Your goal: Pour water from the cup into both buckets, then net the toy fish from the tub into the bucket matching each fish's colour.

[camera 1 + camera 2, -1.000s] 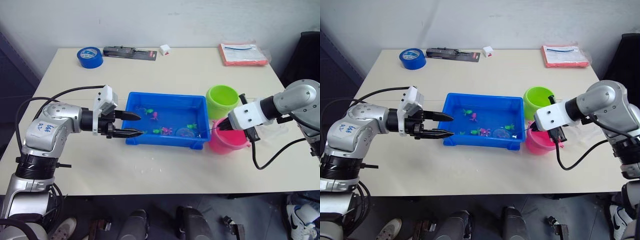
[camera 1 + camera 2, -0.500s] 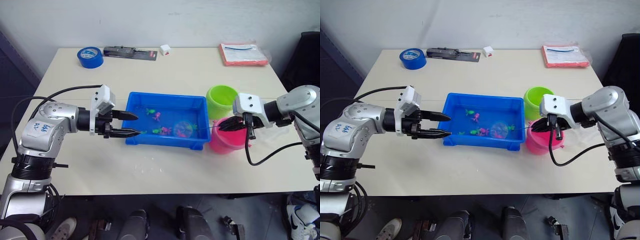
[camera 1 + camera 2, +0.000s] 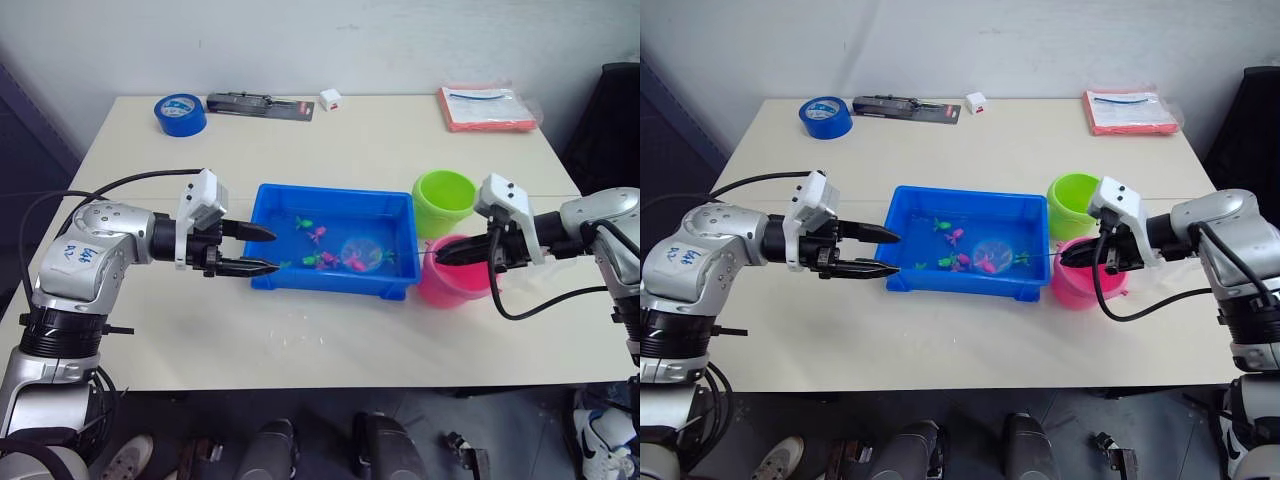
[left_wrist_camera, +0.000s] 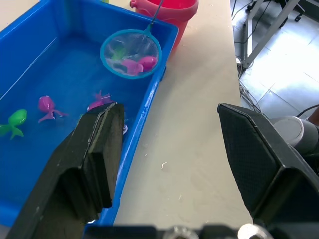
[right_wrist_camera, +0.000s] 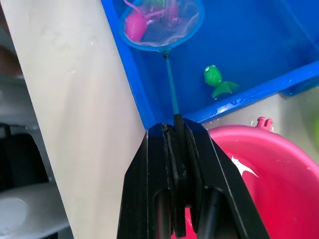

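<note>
net hoop lifted off the tub floor, now carrying pink fish; right gripper stayed over the pink bucket.

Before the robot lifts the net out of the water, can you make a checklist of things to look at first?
1. Net handle held tight: ok, the right gripper has its fingers shut on the thin stick.
2. Fish in the net: ok, at least one pink fish sits in the hoop.
3. One colour only in the net: cannot tell, a green shape shows through the mesh in the left wrist view.
4. Pink bucket close by: ok, it stands beside the tub's right end, under the right gripper.
5. Left gripper out of the way: ok, it is open at the tub's left end, far from the net.
</note>
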{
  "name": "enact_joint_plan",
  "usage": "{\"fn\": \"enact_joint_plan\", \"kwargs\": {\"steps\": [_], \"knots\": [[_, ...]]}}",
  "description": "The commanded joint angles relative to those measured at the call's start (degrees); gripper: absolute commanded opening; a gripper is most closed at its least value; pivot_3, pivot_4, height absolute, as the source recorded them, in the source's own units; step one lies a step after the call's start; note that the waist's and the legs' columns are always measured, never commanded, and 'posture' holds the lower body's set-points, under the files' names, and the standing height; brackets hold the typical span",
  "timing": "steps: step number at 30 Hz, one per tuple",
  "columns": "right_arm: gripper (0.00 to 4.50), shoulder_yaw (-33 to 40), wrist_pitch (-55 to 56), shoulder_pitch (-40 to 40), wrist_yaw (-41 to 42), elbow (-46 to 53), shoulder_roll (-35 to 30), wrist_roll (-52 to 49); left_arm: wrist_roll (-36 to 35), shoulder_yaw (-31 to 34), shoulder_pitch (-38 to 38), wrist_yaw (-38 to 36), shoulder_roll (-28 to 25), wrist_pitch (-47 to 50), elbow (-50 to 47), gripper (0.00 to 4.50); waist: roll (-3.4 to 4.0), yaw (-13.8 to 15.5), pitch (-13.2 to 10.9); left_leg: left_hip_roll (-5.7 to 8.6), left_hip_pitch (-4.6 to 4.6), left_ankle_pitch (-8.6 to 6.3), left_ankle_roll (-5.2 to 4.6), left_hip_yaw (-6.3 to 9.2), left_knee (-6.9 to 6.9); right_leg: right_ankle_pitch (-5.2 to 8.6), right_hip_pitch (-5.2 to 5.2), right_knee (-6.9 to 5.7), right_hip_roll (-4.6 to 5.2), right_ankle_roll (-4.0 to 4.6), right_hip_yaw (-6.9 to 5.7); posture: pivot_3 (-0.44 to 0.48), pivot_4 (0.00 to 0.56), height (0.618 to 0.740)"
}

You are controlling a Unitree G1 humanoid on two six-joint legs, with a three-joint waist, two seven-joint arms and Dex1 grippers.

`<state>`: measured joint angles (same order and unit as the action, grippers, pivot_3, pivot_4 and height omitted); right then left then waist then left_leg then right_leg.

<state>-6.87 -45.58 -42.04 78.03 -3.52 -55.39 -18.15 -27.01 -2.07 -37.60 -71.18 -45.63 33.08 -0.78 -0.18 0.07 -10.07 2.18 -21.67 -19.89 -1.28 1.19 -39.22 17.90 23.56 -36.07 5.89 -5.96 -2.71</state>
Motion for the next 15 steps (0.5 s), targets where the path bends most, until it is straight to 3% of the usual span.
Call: {"fn": "enact_joint_plan", "kwargs": {"steps": [1, 7, 12, 15], "knots": [[0.8, 5.1, -3.3, 1.3, -3.9, 4.7, 0.1, -3.0, -0.2, 1.1, -0.6, -1.0, 0.3, -2.2, 1.0, 3.26, 0.0, 0.0, 0.0, 0.01, 0.0, 0.0, 0.0, 0.0, 0.0, 0.0, 0.0, 0.0, 0.01, 0.0, -0.01, 0.0, 0.15, 0.737], [0.8, 11.0, -7.0, 5.0, -9.4, 9.7, -1.3, -6.2, -0.4, 0.5, -2.2, -1.0, 1.9, -2.0, 2.4, 3.26, 0.0, 0.3, 0.0, 0.03, 0.0, 0.0, 0.0, 0.0, 0.0, 0.0, 0.0, -0.02, 0.01, 0.0, -0.01, 0.0, 0.15, 0.737], [0.8, 21.1, -10.8, 12.7, -12.9, 16.5, -4.7, -9.5, -0.5, 0.0, -4.7, -1.5, 4.1, -1.8, 4.4, 3.26, 0.0, 1.2, 0.0, 0.05, -0.01, 0.0, -0.01, -0.03, -0.01, 0.0, 0.01, -0.05, 0.0, 0.0, -0.02, 0.0, 0.15, 0.737], [0.8, 31.3, -14.2, 22.2, -13.9, 23.4, -6.6, -10.9, 0.5, -1.4, -7.2, -2.8, 6.1, -3.6, 7.6, 3.26, 0.0, 1.8, 0.0, 0.05, -0.01, 0.0, -0.02, -0.03, -0.09, 0.0, -0.02, -0.09, -0.01, -0.01, -0.03, 0.0, 0.15, 0.737]]}}
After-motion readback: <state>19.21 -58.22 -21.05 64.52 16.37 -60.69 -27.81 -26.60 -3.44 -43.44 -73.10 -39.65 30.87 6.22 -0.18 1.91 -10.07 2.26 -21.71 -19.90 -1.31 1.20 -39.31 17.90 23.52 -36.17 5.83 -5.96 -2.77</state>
